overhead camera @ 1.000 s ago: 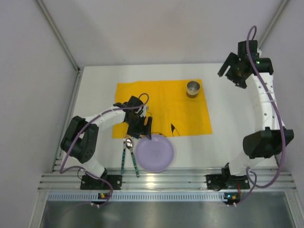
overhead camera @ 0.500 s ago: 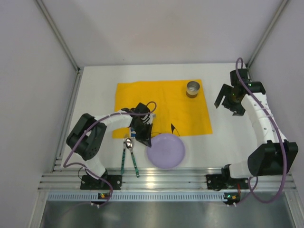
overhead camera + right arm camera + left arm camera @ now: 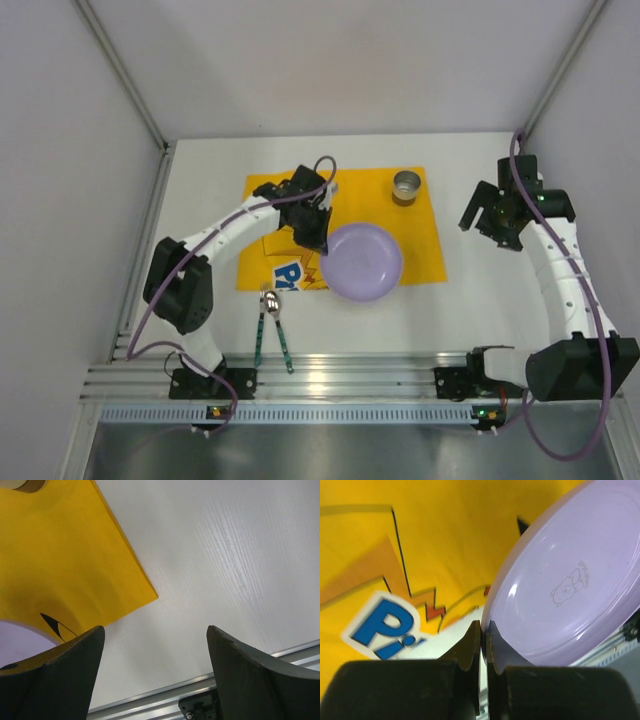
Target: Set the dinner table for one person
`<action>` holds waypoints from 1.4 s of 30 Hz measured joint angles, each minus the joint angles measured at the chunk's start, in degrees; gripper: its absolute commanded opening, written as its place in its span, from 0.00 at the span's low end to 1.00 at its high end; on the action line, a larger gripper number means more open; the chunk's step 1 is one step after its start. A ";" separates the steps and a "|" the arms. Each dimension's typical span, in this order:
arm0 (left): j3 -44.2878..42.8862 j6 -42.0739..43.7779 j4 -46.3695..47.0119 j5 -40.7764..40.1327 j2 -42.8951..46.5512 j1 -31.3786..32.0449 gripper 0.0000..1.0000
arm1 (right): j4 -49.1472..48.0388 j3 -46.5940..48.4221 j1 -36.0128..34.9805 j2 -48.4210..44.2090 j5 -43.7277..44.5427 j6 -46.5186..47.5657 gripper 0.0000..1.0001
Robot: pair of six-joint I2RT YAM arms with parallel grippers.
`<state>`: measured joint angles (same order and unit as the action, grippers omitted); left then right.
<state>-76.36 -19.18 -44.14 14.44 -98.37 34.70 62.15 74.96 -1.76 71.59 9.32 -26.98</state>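
Note:
A lilac plate [image 3: 362, 262] lies over the front right part of the yellow placemat [image 3: 420, 245], its near rim past the mat's front edge. My left gripper [image 3: 316, 243] is shut on the plate's left rim. In the left wrist view the fingertips [image 3: 483, 625] pinch the rim of the tilted plate [image 3: 570, 580] above the printed mat [image 3: 445, 540]. My right gripper [image 3: 490, 222] hangs open over the bare white dinner table [image 3: 500, 300], right of the mat. Nothing lies between its fingers [image 3: 155, 630].
A small metal cup [image 3: 406, 186] stands at the mat's back right corner. A green-handled spoon [image 3: 271, 302] and a green-handled fork lie on the table in front of the mat's left corner. The aluminium rail [image 3: 350, 380] runs along the near edge.
My left gripper shut on the plate's rim and carried it from the table's front, back and to the right, onto the placemat. The right gripper came down and nearer, still open.

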 measured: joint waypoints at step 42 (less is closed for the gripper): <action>-22.08 -5.75 -4.70 -22.14 -6.62 -22.97 0.98 | -13.11 13.64 -61.42 30.08 -22.43 3.74 0.71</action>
<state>-98.43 -24.93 -48.84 -7.70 -104.99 11.73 49.04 88.60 -63.18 101.67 -13.10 -23.24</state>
